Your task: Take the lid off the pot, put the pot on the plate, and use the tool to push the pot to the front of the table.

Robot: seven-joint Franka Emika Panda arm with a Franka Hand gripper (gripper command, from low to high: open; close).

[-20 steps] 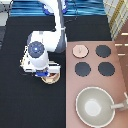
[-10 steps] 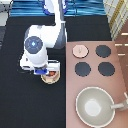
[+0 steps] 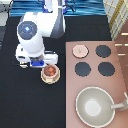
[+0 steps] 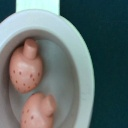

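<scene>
- Hovering directly over the pot (image 3: 50, 73), the gripper (image 3: 39, 62) is hiding its fingers; grip empty, open or closed impossible to tell.
- Sitting at two o'clock from it on the stove (image 3: 95, 85), the lid (image 3: 79, 50) is already off.

The black table (image 3: 20, 95) carries the stove (image 3: 95, 85); the gripper (image 3: 40, 62) hovers above the pot (image 3: 50, 73)

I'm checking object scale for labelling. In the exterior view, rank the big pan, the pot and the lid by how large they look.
1. Big pan, clearly the largest.
2. Pot, off the stove on the table, right below the gripper.
3. Lid, lying on the stove; only slightly smaller than the pot, nearly alike.
</scene>
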